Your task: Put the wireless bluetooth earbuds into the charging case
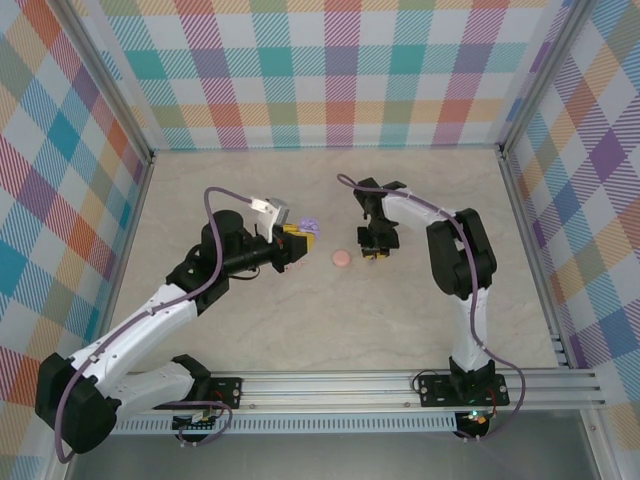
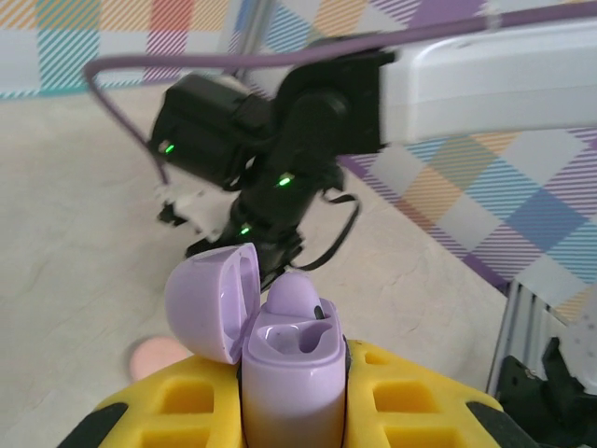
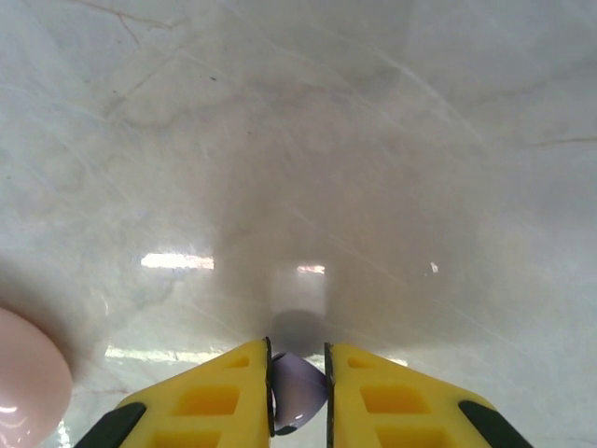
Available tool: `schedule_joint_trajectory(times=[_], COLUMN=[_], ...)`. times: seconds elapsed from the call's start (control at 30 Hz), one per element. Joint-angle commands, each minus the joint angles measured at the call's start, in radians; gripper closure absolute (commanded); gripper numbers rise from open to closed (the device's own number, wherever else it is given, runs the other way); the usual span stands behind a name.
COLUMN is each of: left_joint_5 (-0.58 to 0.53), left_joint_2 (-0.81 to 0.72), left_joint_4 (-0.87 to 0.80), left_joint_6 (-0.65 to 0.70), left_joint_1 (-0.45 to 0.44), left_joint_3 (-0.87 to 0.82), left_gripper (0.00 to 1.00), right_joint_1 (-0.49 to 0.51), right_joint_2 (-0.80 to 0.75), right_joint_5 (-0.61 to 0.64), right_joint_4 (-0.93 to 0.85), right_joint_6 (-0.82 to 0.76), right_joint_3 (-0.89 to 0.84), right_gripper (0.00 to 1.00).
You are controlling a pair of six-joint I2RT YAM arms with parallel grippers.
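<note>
My left gripper (image 1: 297, 238) is shut on a purple charging case (image 2: 289, 383), which stands upright between the yellow fingers (image 2: 168, 401). The lid (image 2: 210, 299) hangs open to the left. One purple earbud (image 2: 295, 295) sits in the far socket, and the near socket looks empty. In the top view the case (image 1: 308, 229) is left of centre, above the table. My right gripper (image 1: 374, 252) is low over the table, to the right of the case. In the right wrist view this gripper (image 3: 298, 378) is shut on a second purple earbud (image 3: 300, 392), just above the marble surface.
A pale pink round disc (image 1: 342, 258) lies on the table between the two grippers, also at the left edge of the right wrist view as the disc (image 3: 28, 378). The right arm (image 2: 308, 121) stands close behind the case. Checked walls enclose the marble table (image 1: 300, 330).
</note>
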Motion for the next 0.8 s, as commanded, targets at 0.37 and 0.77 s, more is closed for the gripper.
schedule_joint_trajectory(times=[0.37, 0.77], left_joint_5=[-0.007, 0.018], left_joint_2=[0.298, 0.336], left_joint_4=[-0.011, -0.006], left_joint_6=[-0.117, -0.125], left_joint_1=[0.001, 0.004], left_joint_3=[0.062, 0.067], left_gripper=[0.91, 0.91], right_joint_1=[-0.025, -0.027], right_joint_2=[-0.226, -0.084], right_joint_5=[-0.111, -0.064], right_joint_4=[0.063, 0.008], right_joint_6=[-0.010, -0.059], right_joint_3=[-0.099, -0.080], right_gripper=[0.81, 0.81])
